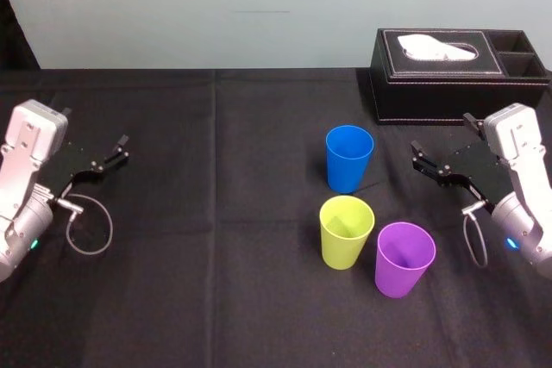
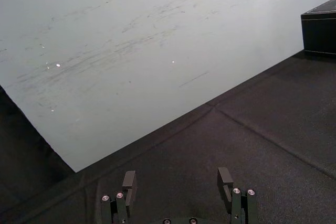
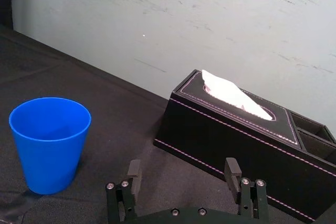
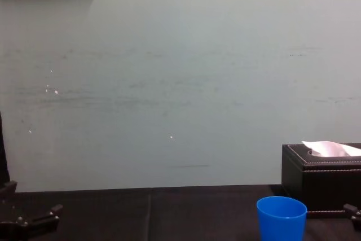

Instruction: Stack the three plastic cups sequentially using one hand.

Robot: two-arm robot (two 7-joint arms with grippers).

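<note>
Jaws apart, the left gripper [image 2: 177, 181] hovers over the desk's [image 1: 216, 256] left side. Right of centre three cups stand upright and separate: green cup [image 1: 346, 230] near, blue cup [image 1: 349, 158] beyond it, purple cup [image 1: 404, 258] nearest and rightmost. The right gripper [image 3: 184, 170] hovers right of them, jaws apart, with the tissue box [image 1: 457, 75] beyond.

The tissue box [image 1: 457, 84] sits on the table [image 1: 216, 299], far back on the right. Forward of the box and a little to its left stands the rear cup [image 1: 349, 157]. Farther forward from the box, the middle cup [image 1: 346, 232] stands directly before the rear cup. The nearest cup [image 1: 404, 259] is close beside the middle cup, on the box's side; whether they touch, I can't tell. The right gripper [image 3: 182, 167] hangs just in front of the box, and the left gripper [image 2: 177, 177] is well away to the box's left.
</note>
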